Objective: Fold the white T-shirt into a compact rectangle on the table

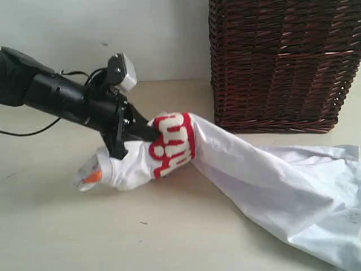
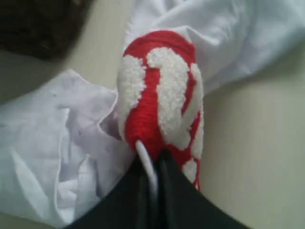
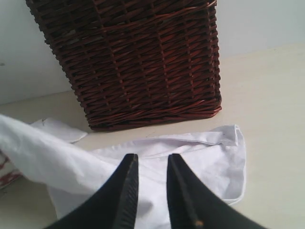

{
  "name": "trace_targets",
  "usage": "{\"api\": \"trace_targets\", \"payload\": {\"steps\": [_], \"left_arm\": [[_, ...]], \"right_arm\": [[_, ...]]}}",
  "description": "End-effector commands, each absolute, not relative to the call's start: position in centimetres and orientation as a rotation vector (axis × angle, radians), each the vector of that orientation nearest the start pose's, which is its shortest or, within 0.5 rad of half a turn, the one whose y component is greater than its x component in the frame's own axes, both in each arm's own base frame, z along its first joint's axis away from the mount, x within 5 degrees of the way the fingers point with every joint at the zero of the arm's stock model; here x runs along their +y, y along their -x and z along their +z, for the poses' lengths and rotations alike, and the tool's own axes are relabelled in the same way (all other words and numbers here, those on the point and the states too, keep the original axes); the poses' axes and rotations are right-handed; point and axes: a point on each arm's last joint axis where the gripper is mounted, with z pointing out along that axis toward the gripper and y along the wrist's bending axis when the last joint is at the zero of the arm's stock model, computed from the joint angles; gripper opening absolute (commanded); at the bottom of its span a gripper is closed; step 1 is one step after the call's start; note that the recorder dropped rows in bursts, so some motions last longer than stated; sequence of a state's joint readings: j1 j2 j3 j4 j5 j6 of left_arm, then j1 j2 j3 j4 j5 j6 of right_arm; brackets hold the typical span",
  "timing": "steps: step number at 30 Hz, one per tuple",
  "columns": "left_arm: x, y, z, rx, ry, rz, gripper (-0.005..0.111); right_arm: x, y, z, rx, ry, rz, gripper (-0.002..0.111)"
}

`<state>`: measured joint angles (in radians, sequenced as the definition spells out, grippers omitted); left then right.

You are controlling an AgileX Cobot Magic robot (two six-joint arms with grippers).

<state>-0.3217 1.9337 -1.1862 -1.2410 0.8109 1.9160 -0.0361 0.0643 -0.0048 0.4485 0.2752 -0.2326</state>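
Limp, light white T-shirt [image 1: 271, 180] sprawled on the table [image 1: 169, 237] from left-centre to near right, left gripper [image 2: 153, 164] pinched on its lettered bunch, right gripper [image 3: 151, 160] narrowly parted and empty; likely best gripped at hem corners.

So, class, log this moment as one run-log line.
left gripper: shut on T-shirt lettering | right gripper: open over T-shirt | T-shirt: bunched, unfolded, on table

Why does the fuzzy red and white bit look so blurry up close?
Left wrist view: the fuzzy lettering sits very near the camera, so it looks soft, and the basket is a dark smear. Exterior view: sharper, soft shadow under the white T-shirt.
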Motion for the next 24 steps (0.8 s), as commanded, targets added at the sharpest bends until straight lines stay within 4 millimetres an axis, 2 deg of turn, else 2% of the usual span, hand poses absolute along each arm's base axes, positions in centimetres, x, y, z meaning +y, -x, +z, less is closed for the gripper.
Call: {"api": "trace_targets", "payload": {"steps": [1,4,6,8,10,13,14,16,18,21,22,24], "left_arm": [[-19.3,-37.5,17.3,1.85,-1.26,-0.743,0.0],[-20.2,-38.8,14.7,1.914,-1.164,-0.717,0.003],[-20.4,-39.2,13.3,1.955,-1.111,-0.666,0.011],[-20.4,-39.6,12.5,2.003,-1.042,-0.636,0.025],[-20.4,-39.8,12.6,2.014,-0.983,-0.648,0.044],[-20.4,-39.8,14.4,1.981,-0.937,-0.656,0.073],[-20.4,-39.8,15.3,1.961,-0.936,-0.651,0.078],[-20.2,-39.6,17.3,1.912,-0.959,-0.626,0.077],[-20.1,-39.1,19.8,1.852,-1.0,-0.595,0.069],[-19.8,-36.8,23.3,1.821,-1.116,-0.637,0.06],[-19.7,-35.6,23.9,1.832,-1.195,-0.679,0.059],[-19.5,-33.4,23.5,1.885,-1.346,-0.79,0.059]], "right_arm": [[0.9,-5.9,18.7,1.799,-0.129,0.226,0.023],[0.9,-5.9,18.7,1.799,-0.129,0.226,0.023],[0.9,-5.9,18.7,1.799,-0.129,0.226,0.023],[0.9,-5.9,18.7,1.799,-0.129,0.226,0.023],[0.9,-5.9,18.7,1.799,-0.129,0.226,0.023],[0.9,-5.9,18.7,1.799,-0.129,0.226,0.023],[0.9,-5.9,18.7,1.799,-0.129,0.226,0.023],[0.9,-5.9,18.7,1.799,-0.129,0.226,0.023],[0.9,-5.9,18.7,1.799,-0.129,0.226,0.023],[0.9,-5.9,18.7,1.799,-0.129,0.226,0.023],[0.9,-5.9,18.7,1.799,-0.129,0.226,0.023],[0.9,-5.9,18.7,1.799,-0.129,0.226,0.023]]}}
